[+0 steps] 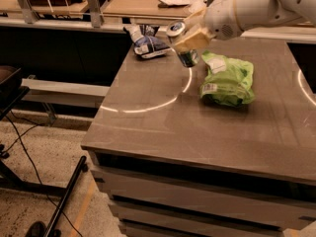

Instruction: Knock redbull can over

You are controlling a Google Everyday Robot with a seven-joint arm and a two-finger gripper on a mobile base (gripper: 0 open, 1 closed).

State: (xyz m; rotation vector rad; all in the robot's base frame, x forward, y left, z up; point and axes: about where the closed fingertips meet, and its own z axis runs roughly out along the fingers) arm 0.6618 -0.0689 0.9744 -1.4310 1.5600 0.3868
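The redbull can [187, 57] is held tilted above the far part of the brown table [197, 127], its silver top leaning to the left, away from the arm. My gripper [193, 35] comes in from the right on the white arm and grips the can around its middle. The can's lower end is off the table, just left of the bright green snack bag [229, 80].
A dark blue-and-white snack bag [147, 43] lies at the table's far left corner, behind the can. A wooden counter [138, 1] with clutter runs behind the table. A black stand leg [66, 196] and cables lie on the floor at left.
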